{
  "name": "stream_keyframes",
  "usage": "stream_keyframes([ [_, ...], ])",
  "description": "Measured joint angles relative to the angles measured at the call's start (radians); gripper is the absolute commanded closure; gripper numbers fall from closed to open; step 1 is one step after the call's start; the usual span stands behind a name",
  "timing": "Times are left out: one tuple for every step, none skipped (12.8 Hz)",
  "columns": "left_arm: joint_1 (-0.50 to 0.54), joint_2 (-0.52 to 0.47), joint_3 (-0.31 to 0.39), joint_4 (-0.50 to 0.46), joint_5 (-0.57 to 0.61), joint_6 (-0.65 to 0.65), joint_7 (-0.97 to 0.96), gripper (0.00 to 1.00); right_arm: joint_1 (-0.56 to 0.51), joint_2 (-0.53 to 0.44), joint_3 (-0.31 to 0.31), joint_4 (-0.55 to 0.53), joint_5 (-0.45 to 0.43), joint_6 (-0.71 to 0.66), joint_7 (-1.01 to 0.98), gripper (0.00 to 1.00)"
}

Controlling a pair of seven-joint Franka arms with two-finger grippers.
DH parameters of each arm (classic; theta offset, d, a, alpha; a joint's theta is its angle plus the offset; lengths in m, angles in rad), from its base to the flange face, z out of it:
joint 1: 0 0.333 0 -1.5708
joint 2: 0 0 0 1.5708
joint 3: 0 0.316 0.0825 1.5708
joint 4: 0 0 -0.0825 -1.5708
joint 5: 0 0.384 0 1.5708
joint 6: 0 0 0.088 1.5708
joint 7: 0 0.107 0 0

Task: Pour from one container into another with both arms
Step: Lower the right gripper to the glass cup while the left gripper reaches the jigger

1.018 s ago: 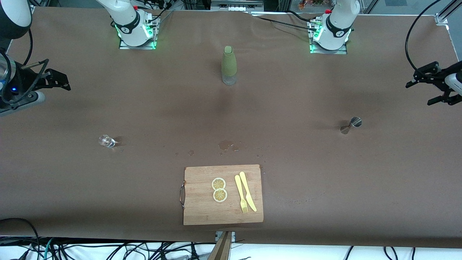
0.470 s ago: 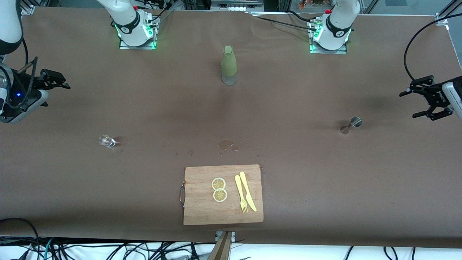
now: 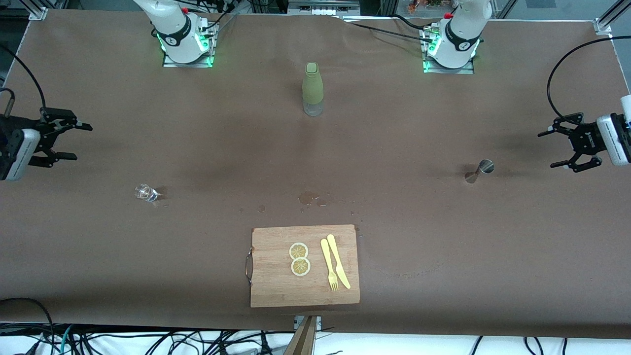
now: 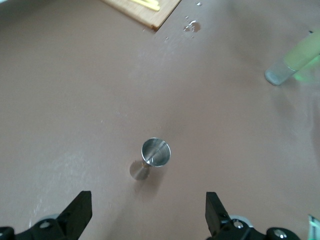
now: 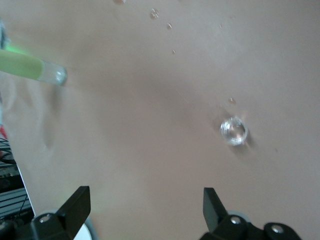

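Arms white with dark joint bands, each ending in a black two-finger hand. Right hand (image 3: 66, 141) hangs over the worktop (image 3: 207, 148) at the right arm's end, fingers apart, empty. Small clear glass (image 3: 146, 193) stands nearer the front camera than that hand; contents cannot be told. Green-sleeved bottle (image 3: 312, 88) stands upright between the arm bases. Steel jigger (image 3: 479, 171) stands near the left hand (image 3: 556, 149), whose fingers are apart, empty, over the left arm's end.
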Motion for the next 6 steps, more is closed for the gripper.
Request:
stream_keyframes([
  [0.011,0.027,0.0,-0.002,-0.03,0.0,0.06,0.0,-0.033,0.037,-0.001,0.0,0.047,0.0,-0.077,0.0],
  [0.021,0.058,0.0,-0.003,-0.065,0.0,0.129,0.0,-0.059,0.073,-0.001,0.0,0.093,0.0,-0.141,0.0],
  [0.029,0.09,0.0,-0.004,-0.098,0.0,0.2,0.0,-0.08,0.105,-0.001,0.001,0.133,0.0,-0.195,0.0],
  [0.037,0.123,0.0,-0.005,-0.125,0.0,0.272,0.0,-0.097,0.135,-0.001,0.001,0.165,0.0,-0.244,0.0],
  [0.044,0.151,0.0,-0.005,-0.153,0.0,0.341,0.0,-0.111,0.161,-0.001,0.002,0.19,0.0,-0.285,0.0],
  [0.048,0.175,0.0,-0.005,-0.177,-0.002,0.405,0.0,-0.122,0.181,-0.001,0.002,0.206,0.0,-0.314,0.0],
])
